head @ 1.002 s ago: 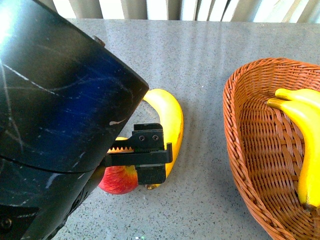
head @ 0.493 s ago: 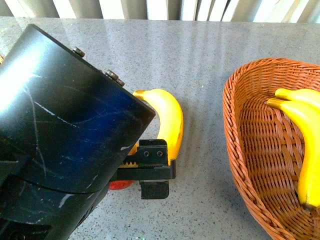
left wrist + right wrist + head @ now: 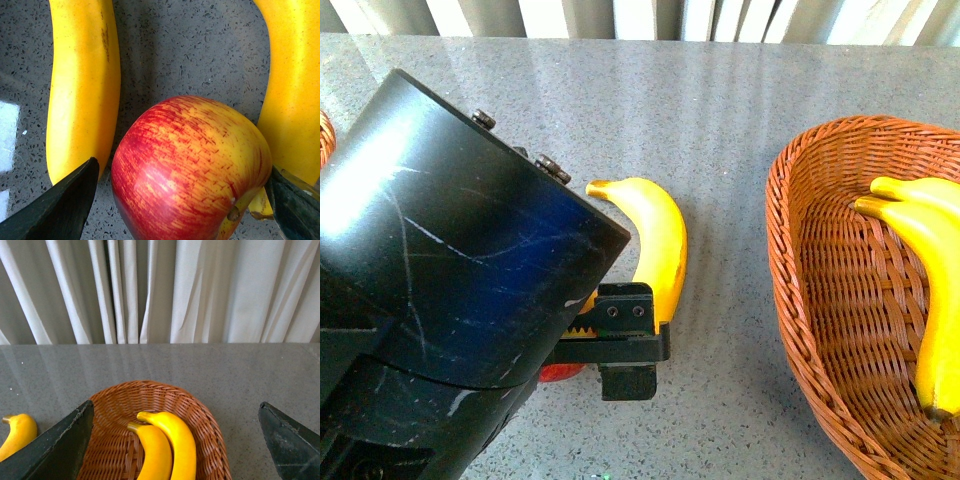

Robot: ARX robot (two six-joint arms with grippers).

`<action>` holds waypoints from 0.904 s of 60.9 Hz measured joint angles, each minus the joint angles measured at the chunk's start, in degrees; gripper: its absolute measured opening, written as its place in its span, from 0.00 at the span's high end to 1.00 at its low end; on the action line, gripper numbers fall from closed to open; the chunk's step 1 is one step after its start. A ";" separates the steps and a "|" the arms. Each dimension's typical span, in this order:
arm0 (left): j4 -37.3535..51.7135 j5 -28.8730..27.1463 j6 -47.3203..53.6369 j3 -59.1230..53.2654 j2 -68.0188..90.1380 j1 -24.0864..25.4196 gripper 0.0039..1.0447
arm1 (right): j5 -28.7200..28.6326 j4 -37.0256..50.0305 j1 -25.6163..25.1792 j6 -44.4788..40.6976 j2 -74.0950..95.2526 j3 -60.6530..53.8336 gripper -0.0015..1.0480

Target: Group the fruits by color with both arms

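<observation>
A red apple (image 3: 190,165) with yellow streaks lies on the grey table between two yellow bananas (image 3: 82,85) (image 3: 292,90). My left gripper (image 3: 183,167) is open, its black fingers (image 3: 70,205) on either side of the apple, apart from it. In the front view the left arm covers most of the apple (image 3: 560,372), and its gripper (image 3: 620,345) sits beside one banana (image 3: 655,240). My right gripper (image 3: 176,405) hangs open short of the wicker basket (image 3: 205,420), which holds two bananas (image 3: 170,440).
The brown wicker basket (image 3: 790,250) stands at the right with its bananas (image 3: 920,260) inside. The rim of another basket (image 3: 325,135) shows at the far left edge. White curtains (image 3: 160,290) hang behind the table's far edge.
My left arm has come down and drawn back over the apple, so its gripper now hides nearly all of it. The banana's stem end has come into view.
</observation>
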 joint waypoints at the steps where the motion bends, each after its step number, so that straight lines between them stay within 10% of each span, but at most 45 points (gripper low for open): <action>1: 0.09 0.00 0.00 0.00 0.15 0.07 0.09 | 0.02 0.00 0.00 0.00 0.00 0.00 0.09; 38: 0.46 0.02 0.07 0.02 1.36 0.72 0.09 | 0.02 0.00 0.00 0.00 0.00 0.00 0.09; 55: 0.33 -0.09 0.07 0.02 1.31 0.66 0.31 | 0.00 0.00 0.00 0.00 0.00 0.00 0.09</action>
